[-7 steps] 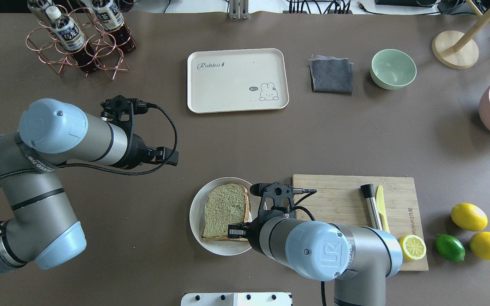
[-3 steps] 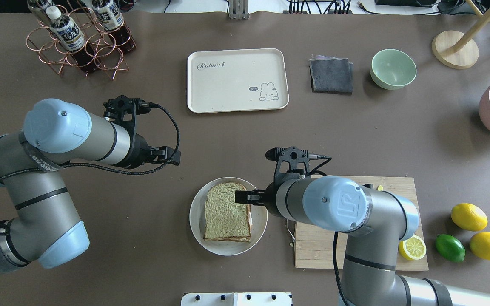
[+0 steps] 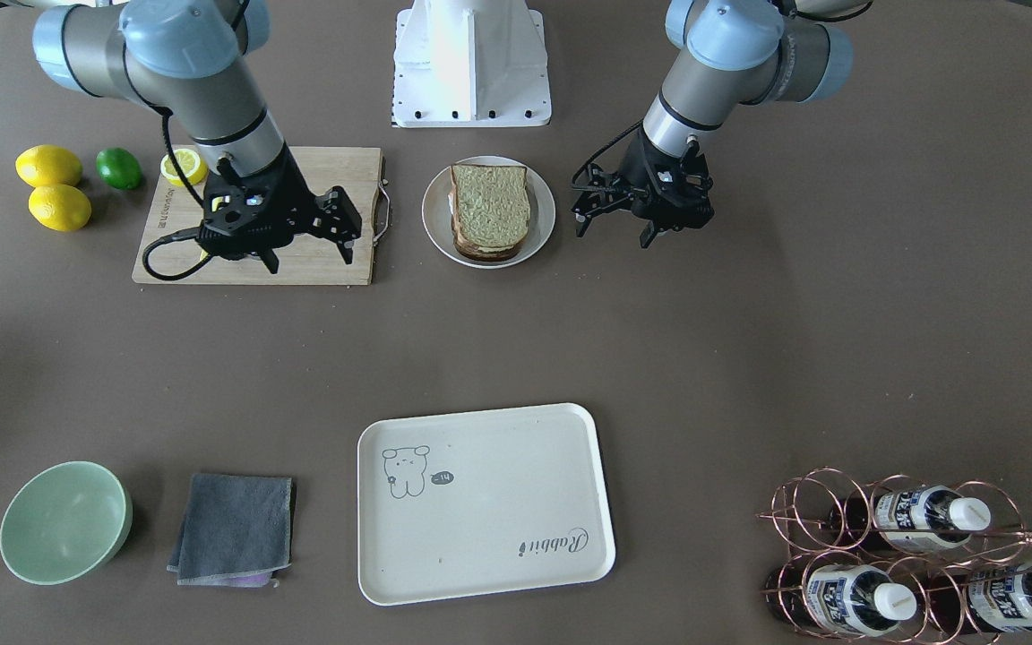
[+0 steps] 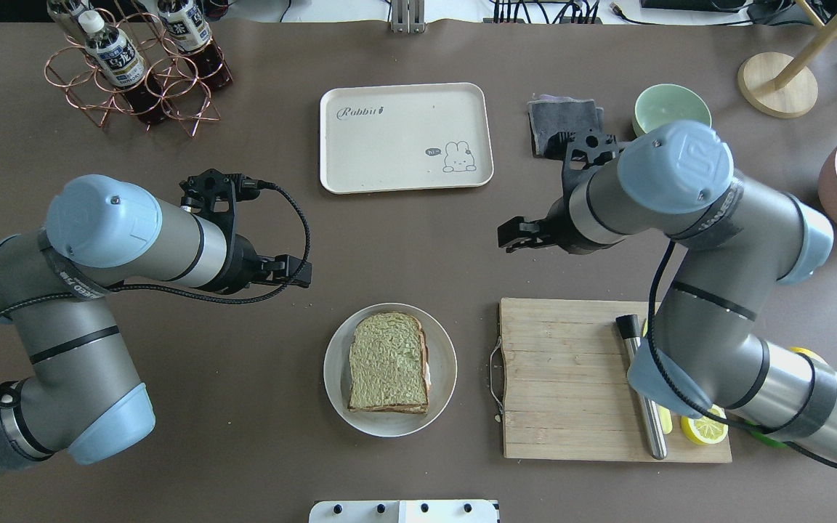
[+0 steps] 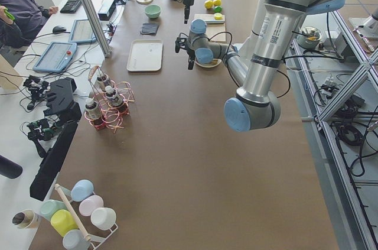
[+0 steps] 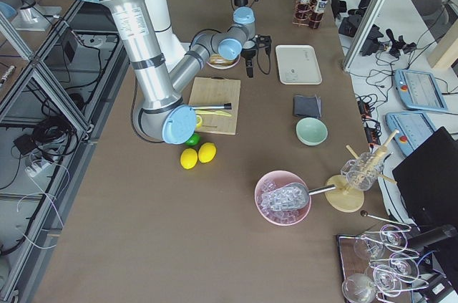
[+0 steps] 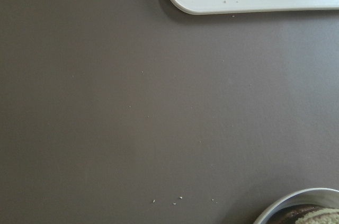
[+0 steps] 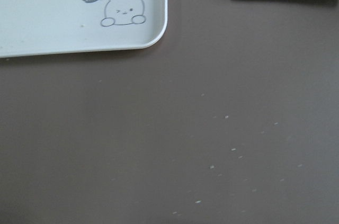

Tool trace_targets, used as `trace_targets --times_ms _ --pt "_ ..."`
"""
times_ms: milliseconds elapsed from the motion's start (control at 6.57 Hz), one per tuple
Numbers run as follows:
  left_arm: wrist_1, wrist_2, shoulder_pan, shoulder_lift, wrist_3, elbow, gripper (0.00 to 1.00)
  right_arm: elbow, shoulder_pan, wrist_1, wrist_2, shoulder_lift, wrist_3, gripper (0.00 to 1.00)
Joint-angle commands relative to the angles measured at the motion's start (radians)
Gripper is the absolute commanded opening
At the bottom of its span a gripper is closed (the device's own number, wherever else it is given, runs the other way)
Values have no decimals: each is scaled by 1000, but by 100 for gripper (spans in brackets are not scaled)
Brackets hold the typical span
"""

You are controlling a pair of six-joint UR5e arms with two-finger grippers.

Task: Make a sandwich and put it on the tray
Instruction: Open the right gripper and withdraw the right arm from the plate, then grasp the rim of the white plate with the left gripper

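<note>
The sandwich lies on the round white plate near the table's front. Its pale green top slice faces up and only a white sliver of egg shows at its right edge. It also shows in the front-facing view. The cream tray with the bunny drawing lies bare at the back. My left gripper hovers open to the left of and behind the plate. My right gripper hovers open and empty, between the cutting board and the tray's right end. No fingers show in either wrist view.
A wooden cutting board with a metal tool, a yellow knife and a lemon half lies right of the plate. A grey cloth and a green bowl lie right of the tray. A bottle rack stands at the back left.
My right gripper let go of the sandwich and has swung away from the plate to the back right. The sandwich stays on the plate. My left gripper shifted slightly toward the plate.
</note>
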Motion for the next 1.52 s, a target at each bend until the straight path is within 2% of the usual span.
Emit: trace_targets --times_ms 0,304,457,609,761,1065,1370 --pt "-23 6 65 2 -76 4 98 -5 242 -82 119 -115 -399 100" --pt "-51 7 103 11 -121 4 98 -6 457 -81 261 -233 -676 100" --pt "-56 33 126 4 -146 11 98 -8 551 -81 301 -302 -800 100" --pt "-115 50 142 4 -152 43 97 -8 626 -75 318 -374 -895 100" --pt "-196 50 143 13 -179 86 87 -8 653 -73 308 -406 -924 100" --pt "-224 52 174 7 -193 107 50 -9 667 -70 303 -428 -933 100" --pt "-224 52 186 4 -193 110 49 -9 668 -70 303 -428 -935 100"
